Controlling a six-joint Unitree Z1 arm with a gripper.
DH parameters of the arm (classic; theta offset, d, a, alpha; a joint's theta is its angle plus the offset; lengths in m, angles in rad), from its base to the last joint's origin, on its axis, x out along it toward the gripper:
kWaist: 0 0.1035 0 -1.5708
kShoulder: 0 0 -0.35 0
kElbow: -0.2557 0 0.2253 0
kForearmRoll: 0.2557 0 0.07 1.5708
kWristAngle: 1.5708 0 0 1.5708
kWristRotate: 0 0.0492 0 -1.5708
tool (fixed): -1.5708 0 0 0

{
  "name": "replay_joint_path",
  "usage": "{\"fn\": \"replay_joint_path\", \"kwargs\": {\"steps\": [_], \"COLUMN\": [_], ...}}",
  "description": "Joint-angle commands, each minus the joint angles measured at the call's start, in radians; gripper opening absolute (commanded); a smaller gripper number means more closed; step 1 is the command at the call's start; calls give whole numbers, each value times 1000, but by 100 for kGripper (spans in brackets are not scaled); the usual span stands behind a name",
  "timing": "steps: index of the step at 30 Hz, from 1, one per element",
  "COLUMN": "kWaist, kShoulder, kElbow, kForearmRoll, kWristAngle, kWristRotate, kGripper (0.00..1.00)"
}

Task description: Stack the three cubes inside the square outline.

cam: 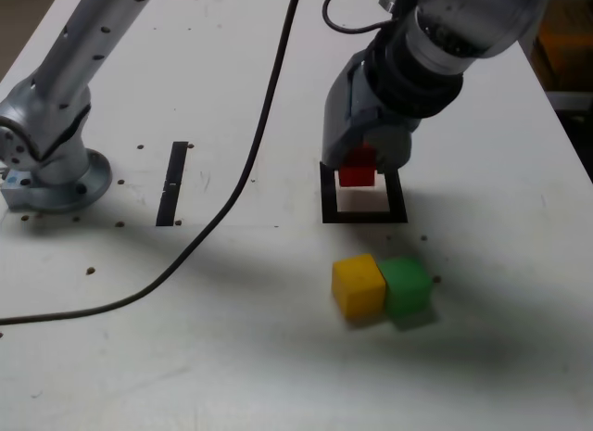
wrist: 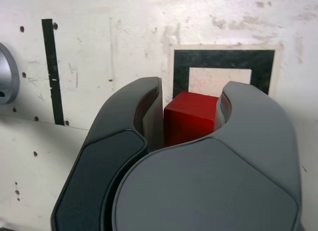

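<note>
In the exterior view, the gripper [cam: 359, 155] reached down over the square outline [cam: 330, 204], with the red cube [cam: 357, 172] showing beneath its fingers; from there the cube overlapped the white centre and the far part of the black border, though whether it touched the table [cam: 500, 264] could not be told. The yellow cube [cam: 356, 285] and the green cube [cam: 406, 285] sat outside the outline, side by side, toward the bottom of that view, with yellow on the exterior view's left and green on its right; no stack stood yet. The narrow black strip [cam: 171, 185] lay well apart, nearer the arm's base [cam: 61, 176].

In the wrist view, the fingers were closed in on the red cube, pinching it between them, one on either side; the gap between them was no wider than the cube, and nothing else was in their grasp. Part of the outline's border and its white centre showed beyond the cube, which hid some of the square; the cube's height above the table was unclear.

The step in hand seemed to be placing red as the base of the stack; the next move called for centring it within the border, lowering it until it sat flat, then spreading the fingers evenly; a lopsided release could nudge it onto the black edge.
</note>
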Motion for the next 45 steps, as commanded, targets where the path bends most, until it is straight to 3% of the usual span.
{"fn": "replay_joint_path", "kwargs": {"steps": [1, 10, 26, 29, 33, 37, 41, 45], "kWaist": [9, 22, 36, 40, 43, 43, 43, 43], "kShoulder": [-11, 2, 30, 28, 25, 20, -7, -58], "kElbow": [15, 52, 58, 57, 58, 63, 76, 94], "kForearmRoll": [4, -65, -110, -109, -110, -108, -92, -91], "kWristAngle": [-10, -40, -29, -33, -25, -15, 2, 18], "kWristRotate": [-3, -3, 23, 34, 42, 40, 29, 40], "kGripper": [0, 0, 2, 15, 54, 82, 97, 98]}}
